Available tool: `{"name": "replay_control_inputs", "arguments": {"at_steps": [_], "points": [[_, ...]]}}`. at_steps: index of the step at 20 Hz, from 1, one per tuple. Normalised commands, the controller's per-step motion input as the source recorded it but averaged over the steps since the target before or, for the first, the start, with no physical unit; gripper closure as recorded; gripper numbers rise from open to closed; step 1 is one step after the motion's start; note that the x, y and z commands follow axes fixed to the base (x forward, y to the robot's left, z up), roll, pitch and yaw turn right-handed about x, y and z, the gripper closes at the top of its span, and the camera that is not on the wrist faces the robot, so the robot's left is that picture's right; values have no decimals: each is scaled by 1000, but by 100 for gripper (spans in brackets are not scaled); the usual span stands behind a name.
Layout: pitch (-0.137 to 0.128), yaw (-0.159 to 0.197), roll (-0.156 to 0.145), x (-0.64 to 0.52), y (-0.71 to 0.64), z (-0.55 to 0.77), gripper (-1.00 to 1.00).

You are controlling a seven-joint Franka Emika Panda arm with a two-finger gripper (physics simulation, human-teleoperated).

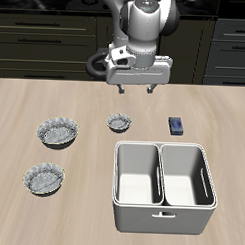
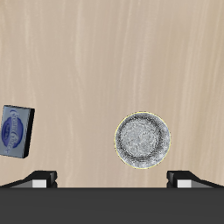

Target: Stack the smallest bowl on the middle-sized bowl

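Note:
The smallest bowl (image 1: 120,121), tiny, grey and crinkle-rimmed, stands on the table mid-way back; it also shows in the wrist view (image 2: 143,140). Two wider grey bowls stand apart from it toward the table's side. The one nearer the front edge (image 1: 44,177) looks slightly narrower, so I take it as the middle-sized bowl. The other (image 1: 57,131) stands farther back. My gripper (image 1: 135,93) hangs open and empty above the table, a little behind the smallest bowl and not touching it. Its fingertips (image 2: 39,178) show in the wrist view.
A small dark blue box (image 1: 175,125) lies beside the smallest bowl and shows in the wrist view (image 2: 16,131). A white two-compartment bin (image 1: 164,146) stands near the front edge. Dark cabinets stand behind the table.

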Motion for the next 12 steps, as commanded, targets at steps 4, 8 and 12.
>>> {"name": "replay_control_inputs", "arguments": {"at_steps": [4, 8, 12], "points": [[37, -10, -10, 22, -48, -391, -100], [19, -17, -12, 21, 18, -278, -100], [12, 1, -3, -33, 54, -238, -100]]}}
